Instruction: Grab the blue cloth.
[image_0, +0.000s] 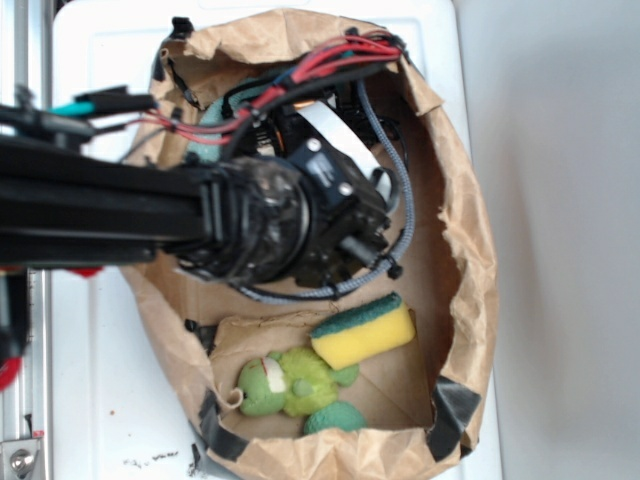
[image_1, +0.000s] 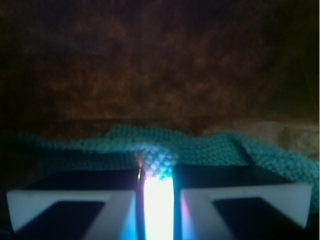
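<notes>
The paper bag (image_0: 470, 250) held everything; the cloth (image_1: 210, 147) lay at its far end from the sponge (image_0: 365, 332), under the arm. The end effector (image_1: 158, 187) had narrowed onto a fold of cloth, so the grasp looked made; lifting straight up seemed next.

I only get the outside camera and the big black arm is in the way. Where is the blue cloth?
Observer: The wrist camera shows the blue cloth bunched right in front of the gripper, against the brown paper wall.
Operator: Is the gripper squeezing it?
Observer: The two fingers stand close together, with only a narrow bright gap between them. A fold of cloth sits at that gap, but I cannot tell if it is pinched.
Operator: Is the sponge near the fingers?
Observer: No. The wrist camera shows only cloth and paper; your view has the sponge and green plush toy at the bag's other end.
</notes>
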